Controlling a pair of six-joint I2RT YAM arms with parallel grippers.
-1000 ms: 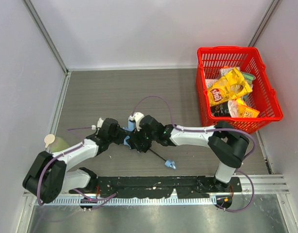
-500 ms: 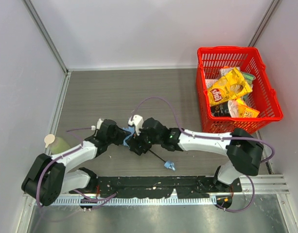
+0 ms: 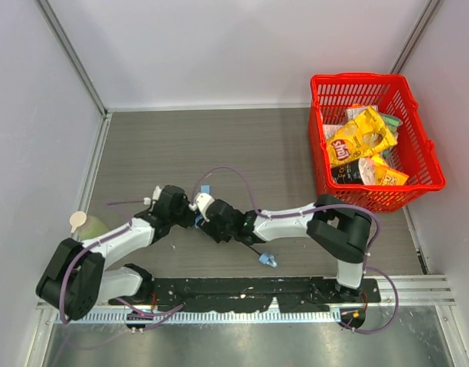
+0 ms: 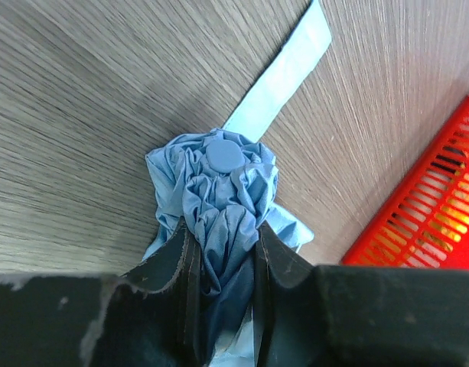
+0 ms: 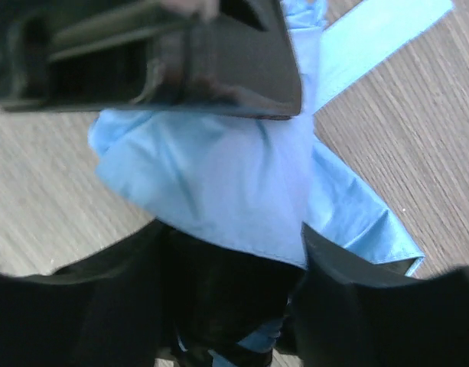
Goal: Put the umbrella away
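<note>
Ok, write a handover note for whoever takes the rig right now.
Left gripper: shut on the umbrella, pinching its bunched fabric near the tip.
Right gripper: open, jaws straddling the same fabric.
Umbrella lies on the table before the bases, handle nearest them, strap loose.
Done: fabric gathered. Left: wrap, fasten the strap, stow it.
</note>
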